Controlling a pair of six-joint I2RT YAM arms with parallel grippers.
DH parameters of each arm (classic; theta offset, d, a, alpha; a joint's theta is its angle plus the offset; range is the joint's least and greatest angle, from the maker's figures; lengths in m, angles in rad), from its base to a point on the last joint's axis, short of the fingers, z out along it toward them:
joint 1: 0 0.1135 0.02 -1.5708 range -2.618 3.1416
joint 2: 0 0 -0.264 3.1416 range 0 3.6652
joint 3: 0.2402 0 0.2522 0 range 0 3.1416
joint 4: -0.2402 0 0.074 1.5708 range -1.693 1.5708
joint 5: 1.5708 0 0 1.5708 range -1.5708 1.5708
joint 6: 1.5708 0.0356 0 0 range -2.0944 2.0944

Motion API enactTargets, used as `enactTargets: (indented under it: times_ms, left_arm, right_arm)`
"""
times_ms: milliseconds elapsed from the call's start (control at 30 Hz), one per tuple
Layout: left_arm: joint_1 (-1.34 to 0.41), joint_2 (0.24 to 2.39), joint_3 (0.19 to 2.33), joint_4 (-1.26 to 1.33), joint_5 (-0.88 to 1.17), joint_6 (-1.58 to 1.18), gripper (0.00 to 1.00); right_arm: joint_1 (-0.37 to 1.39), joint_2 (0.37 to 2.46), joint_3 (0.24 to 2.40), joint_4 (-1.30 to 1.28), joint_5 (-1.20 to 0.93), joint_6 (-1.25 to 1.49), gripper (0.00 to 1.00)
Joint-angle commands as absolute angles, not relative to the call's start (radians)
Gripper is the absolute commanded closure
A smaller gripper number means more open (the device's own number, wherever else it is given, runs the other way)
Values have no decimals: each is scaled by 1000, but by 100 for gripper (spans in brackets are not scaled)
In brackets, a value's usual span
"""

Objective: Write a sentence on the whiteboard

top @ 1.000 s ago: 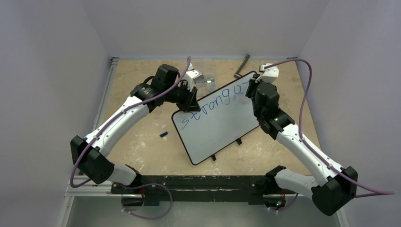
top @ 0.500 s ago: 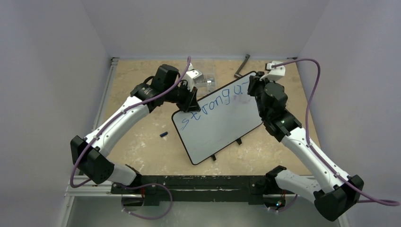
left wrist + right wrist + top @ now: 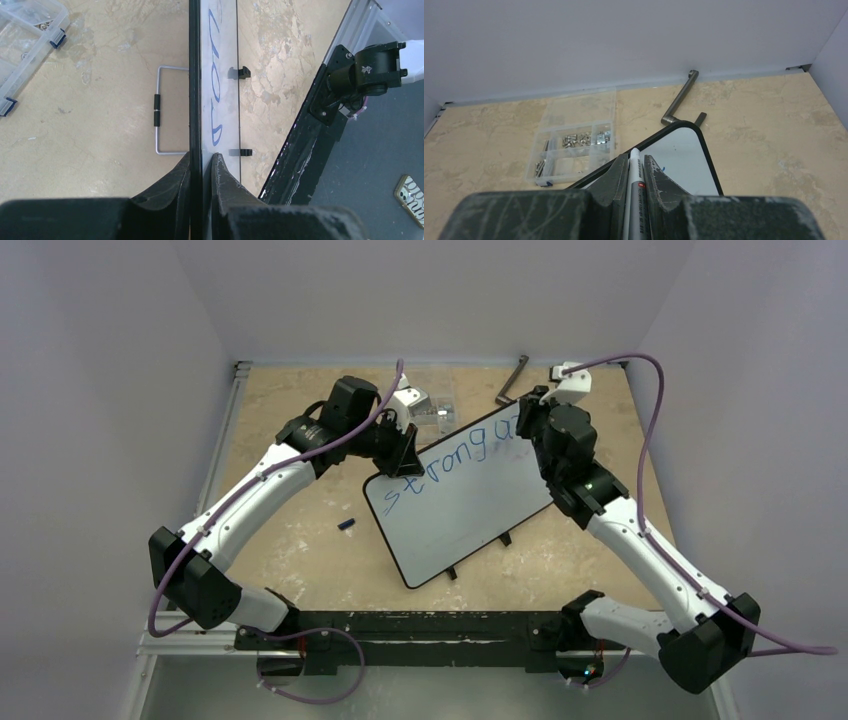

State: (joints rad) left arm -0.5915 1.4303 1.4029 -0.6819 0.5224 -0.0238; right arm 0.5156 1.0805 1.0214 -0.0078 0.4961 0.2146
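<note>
Gripper, left: black fingers closed on the thin black frame of the large glossy white whiteboard, one finger against each face. The board is seen edge-on straight ahead of the fingertips. The blue handwritten sentence runs away from them along the white face. From above it reads "strong a", with later strokes hidden under the other arm. A bent silver wire stand meets the board's back, ahead and left of the fingers.

Gripper, right: fingers clamped on a white-and-grey marker, its end projecting just past the fingertips. The board's rounded corner lies just beyond; whether the marker touches it cannot be told. Ahead and left sits a clear plastic compartment box of small metal parts. A grey bent metal bar lies ahead, past the corner.
</note>
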Motion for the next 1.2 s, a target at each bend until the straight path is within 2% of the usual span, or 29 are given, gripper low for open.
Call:
enactTargets:
  times_ms: [0,1167]
  left_arm:
    - [-601,1424,1401,-704,405,119,100]
    - [-601,1422,1399,-704,400,119,100]
  right_arm:
    - [512,1098,1069,2,488,217,100]
    - [512,1088,884,5,484,276,100]
